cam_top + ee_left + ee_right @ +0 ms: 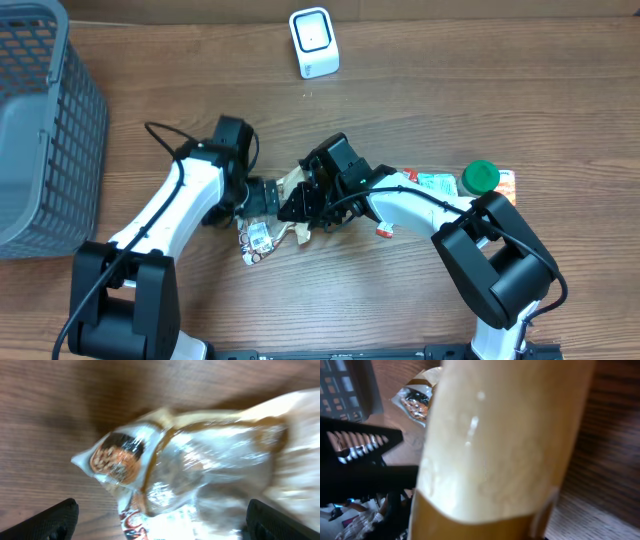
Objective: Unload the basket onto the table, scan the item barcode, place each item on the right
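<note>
The snack packet [262, 238] sits in the middle of the wooden table [400, 300], right between the two arms. It is shiny, with cream and brown parts and a round picture of food on it. The left gripper [262, 197] is wide open. In the left wrist view its two black fingers [57, 519] sit far apart in the bottom corners, and the packet [200, 460] lies across the space above them without touching them. The right gripper [300, 205] reaches in from the right and has hold of the packet's tan top end. In the right wrist view the packet [505, 435] is so close that it fills most of the frame and hides that gripper's fingers. A white scanner [314, 42] stands at the top middle of the table, well apart from the packet. A grey basket [40, 130] is in the upper left. A bottle with a green cap [481, 177] lies at the right, beside the right arm.
</note>
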Motion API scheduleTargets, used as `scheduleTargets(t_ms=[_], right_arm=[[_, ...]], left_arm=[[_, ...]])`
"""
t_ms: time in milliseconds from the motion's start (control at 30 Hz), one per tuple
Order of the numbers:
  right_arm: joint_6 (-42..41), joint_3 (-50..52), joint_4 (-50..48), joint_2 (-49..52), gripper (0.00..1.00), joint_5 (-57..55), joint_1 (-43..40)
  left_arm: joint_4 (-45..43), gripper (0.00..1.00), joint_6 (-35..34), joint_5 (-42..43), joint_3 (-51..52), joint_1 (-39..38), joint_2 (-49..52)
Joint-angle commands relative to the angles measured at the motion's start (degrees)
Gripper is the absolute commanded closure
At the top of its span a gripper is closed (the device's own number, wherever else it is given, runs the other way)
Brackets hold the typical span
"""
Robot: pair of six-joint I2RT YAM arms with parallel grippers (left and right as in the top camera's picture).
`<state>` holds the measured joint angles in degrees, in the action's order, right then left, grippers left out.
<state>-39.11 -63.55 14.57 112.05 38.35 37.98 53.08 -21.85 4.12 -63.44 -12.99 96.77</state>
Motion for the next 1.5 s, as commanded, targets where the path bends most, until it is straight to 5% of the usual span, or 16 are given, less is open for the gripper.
scheduleTargets(t_ms=[0,167,1467], right_arm=[[0.63,-0.26,-0.42,0.15,0.70,1.62,0.52],[0.63,-0.26,-0.42,0.15,0.84,1.60,0.52],[0.59,-0.24,0.37,0.15,0.96,1.90,0.52]], left_arm=[[3.04,0.00,1.84,-1.18,-4.17,1.38,0.17],[8.17,0.01,2.19,-7.82,-6.69,2.93,0.17],[3.61,0.00,1.07,-9.01,-6.80,13.88,0.22]])
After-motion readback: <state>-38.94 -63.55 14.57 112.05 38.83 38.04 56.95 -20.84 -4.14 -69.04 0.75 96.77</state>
